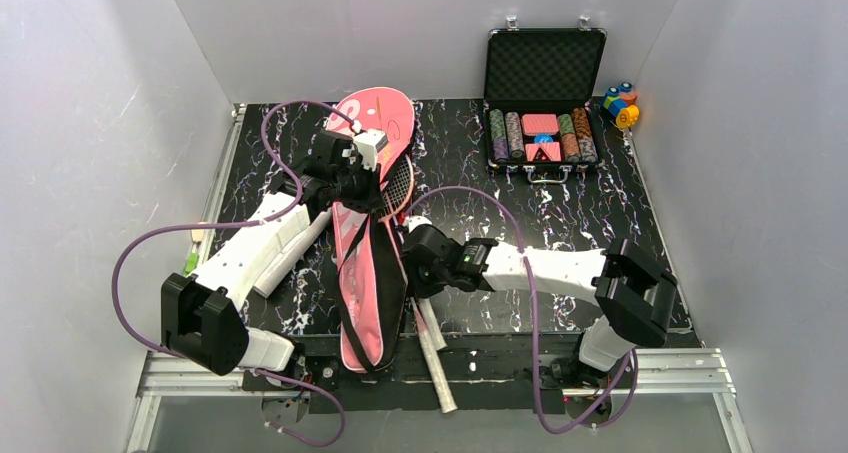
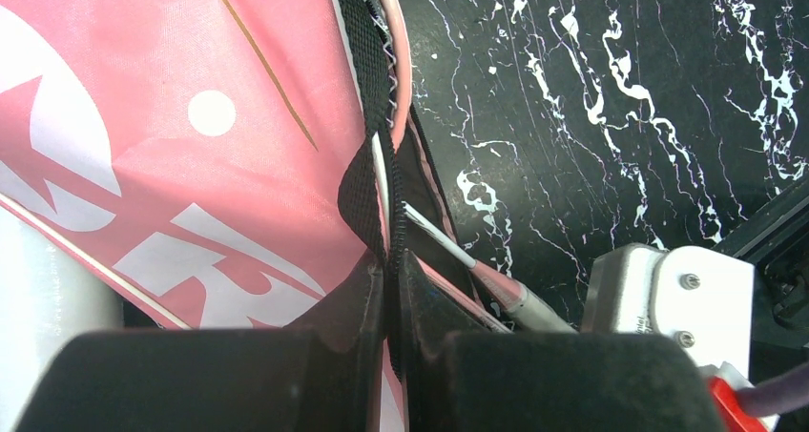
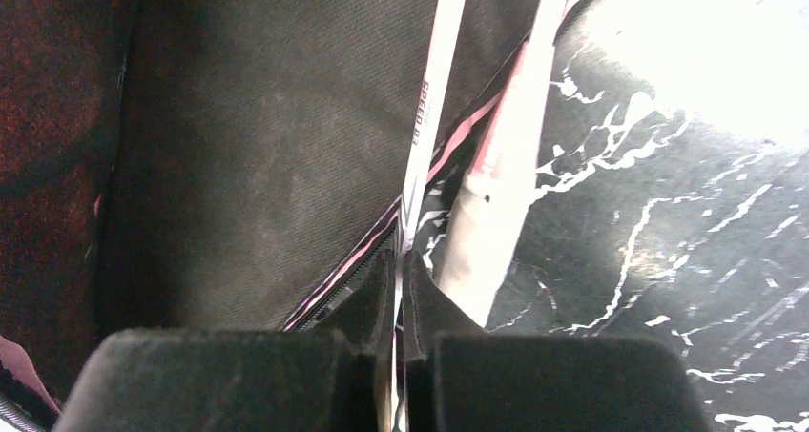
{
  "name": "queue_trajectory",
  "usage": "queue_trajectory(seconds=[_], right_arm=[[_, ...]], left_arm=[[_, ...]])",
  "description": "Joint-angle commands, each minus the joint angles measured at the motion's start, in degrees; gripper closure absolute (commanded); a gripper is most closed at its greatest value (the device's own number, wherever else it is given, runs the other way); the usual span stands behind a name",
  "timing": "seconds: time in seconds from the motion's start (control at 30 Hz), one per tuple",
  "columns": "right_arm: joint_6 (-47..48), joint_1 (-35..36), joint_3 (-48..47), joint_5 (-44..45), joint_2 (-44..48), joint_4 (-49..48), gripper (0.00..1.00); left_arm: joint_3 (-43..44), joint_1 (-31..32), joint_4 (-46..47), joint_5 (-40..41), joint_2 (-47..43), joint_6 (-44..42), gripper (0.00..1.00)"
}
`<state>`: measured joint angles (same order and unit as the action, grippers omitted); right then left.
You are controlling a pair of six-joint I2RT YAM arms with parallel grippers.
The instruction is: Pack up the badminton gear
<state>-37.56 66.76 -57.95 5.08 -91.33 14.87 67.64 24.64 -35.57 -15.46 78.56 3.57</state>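
Observation:
The pink "SPORT" bag [image 1: 372, 273] lies lengthwise in the middle of the table, its zip side open. A red racket head [image 1: 399, 188] pokes out of its right edge and a white handle [image 1: 436, 365] sticks out past the near table edge. My left gripper [image 2: 393, 260] is shut on the bag's black zip edge [image 2: 380, 117], beside a racket shaft [image 2: 448, 246]. My right gripper [image 3: 399, 260] is shut on a thin white racket shaft [image 3: 425, 127] at the bag's dark opening [image 3: 267, 146]. A second white handle [image 3: 496, 213] lies next to it. No shuttlecocks show.
An open black case of poker chips [image 1: 543, 73] stands at the back right, with small coloured toy blocks [image 1: 620, 103] beside it. White walls close in the table on three sides. A metal rail [image 1: 640, 368] runs along the near edge.

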Motion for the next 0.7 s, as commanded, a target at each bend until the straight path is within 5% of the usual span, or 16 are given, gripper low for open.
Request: queue_trajectory(seconds=[0.0,0.57,0.67], right_arm=[[6.15,-1.29,-4.89,3.98,2.45,1.79,0.99],[9.01,-13.37,-17.7,-4.03,-5.97,-1.92,0.99],[8.1,-13.82,-17.78,-6.73,-6.27,-1.87,0.91]], left_arm=[[1.58,0.23,0.77,-2.35,-1.75,-0.28,1.0],[0.95,0.32,-0.24,-5.45,-0.87,-0.98,1.0],[0.97,0.32,-0.29,-5.48,-0.79,-1.26,1.0]])
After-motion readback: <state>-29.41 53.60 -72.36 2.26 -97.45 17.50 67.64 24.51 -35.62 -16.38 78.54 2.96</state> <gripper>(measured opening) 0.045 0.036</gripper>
